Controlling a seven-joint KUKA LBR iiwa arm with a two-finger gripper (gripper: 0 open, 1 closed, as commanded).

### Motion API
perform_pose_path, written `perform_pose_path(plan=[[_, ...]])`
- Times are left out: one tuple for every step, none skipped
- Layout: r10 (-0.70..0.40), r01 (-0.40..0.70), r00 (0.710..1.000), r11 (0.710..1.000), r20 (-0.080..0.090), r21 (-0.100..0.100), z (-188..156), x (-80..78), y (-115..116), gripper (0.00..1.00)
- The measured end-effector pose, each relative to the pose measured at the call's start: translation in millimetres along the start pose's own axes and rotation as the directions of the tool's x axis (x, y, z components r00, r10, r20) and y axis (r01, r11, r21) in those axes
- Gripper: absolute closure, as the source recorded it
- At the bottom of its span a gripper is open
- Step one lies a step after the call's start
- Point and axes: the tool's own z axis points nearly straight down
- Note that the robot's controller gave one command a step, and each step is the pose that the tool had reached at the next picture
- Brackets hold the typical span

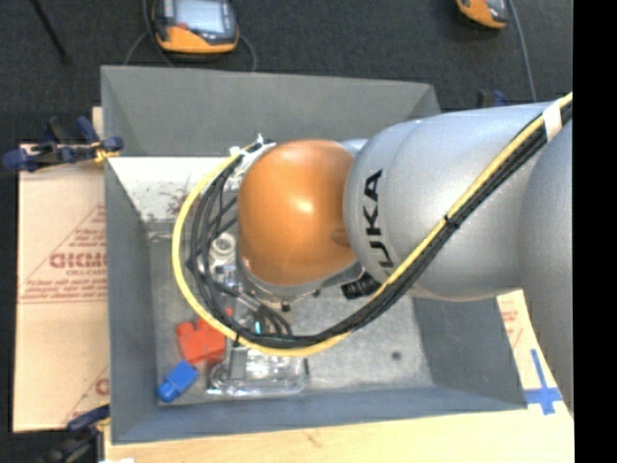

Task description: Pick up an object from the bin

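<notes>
1. Nearest to the camera, in the left corner by the near wall of the bin (366, 415), lies a small blue piece (174, 383). It sits just beside the wall, so I judge there is little room to grasp it there.
2. Just to its right, along the same wall, lies a flat clear plastic thing (258, 374). Its outline is hard to read. It will probably be smooth and slippery to take.
3. A little farther in, behind the blue piece, lies an orange-red block (199, 341). It is very near the clear plastic thing, but I cannot tell if they touch. Being compact and solid, it seems the easier thing to pick.
4. The end effector (249, 326) hangs low in the bin, about over the place where the block and the clear thing come together. It is mostly covered by the wrist, so I cannot tell if it is open or closed, or if it has something in it.
5. To do this step well, it should be centred on one thing only, not on the border between two, and go down straight. It should close only when that thing is truly inside, and then rise vertically, away from the left wall.
6. Above it are the orange cover (289, 210) and the cables (190, 258), which loop toward the left. The loop should not sweep over the small things.
7. Farthest, the arm (463, 201) crosses the right rim, and the lift should keep it free of that rim.
</notes>
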Motion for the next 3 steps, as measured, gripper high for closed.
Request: perform_pose_path(plan=[[-0.126,0.126,0.992,0.992,0.003,0.001,142.3,-44.1,-17.8,0.00],[-0.121,0.121,0.993,0.993,0.007,-0.002,136.3,-45.0,-16.0,1.00],[-0.139,0.139,0.990,0.990,0.017,0.000,-26.6,-33.7,-21.5,1.00]])
